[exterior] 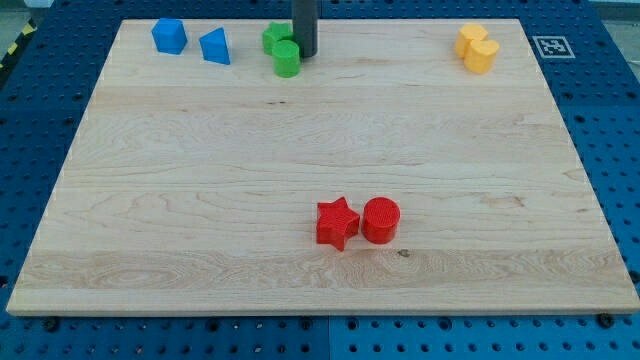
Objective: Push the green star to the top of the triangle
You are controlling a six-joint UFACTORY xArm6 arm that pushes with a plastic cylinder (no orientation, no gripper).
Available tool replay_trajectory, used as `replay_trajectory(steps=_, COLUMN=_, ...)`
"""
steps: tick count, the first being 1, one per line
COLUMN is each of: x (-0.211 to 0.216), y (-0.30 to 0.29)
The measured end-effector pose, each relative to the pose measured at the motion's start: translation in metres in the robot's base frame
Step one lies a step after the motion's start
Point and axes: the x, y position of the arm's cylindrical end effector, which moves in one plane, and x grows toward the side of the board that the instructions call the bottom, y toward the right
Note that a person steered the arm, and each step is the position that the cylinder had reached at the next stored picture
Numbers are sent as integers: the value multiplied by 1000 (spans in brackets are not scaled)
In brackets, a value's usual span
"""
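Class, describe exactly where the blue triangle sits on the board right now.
The blue triangle sits near the view's top edge, left of centre, between the other blue block on its left and the green blocks on its right, apart from both.

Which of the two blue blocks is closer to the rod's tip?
The blue triangle, the right one of the pair at the view's top left. The other blue block lies farther left; my tip is beside the green blocks.
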Motion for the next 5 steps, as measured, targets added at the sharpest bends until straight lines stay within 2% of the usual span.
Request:
replay_trajectory(steps=1, x=2, y=-7)
replay_trajectory(steps=2, x=15, y=22)
replay_trajectory(steps=5, x=56, y=23)
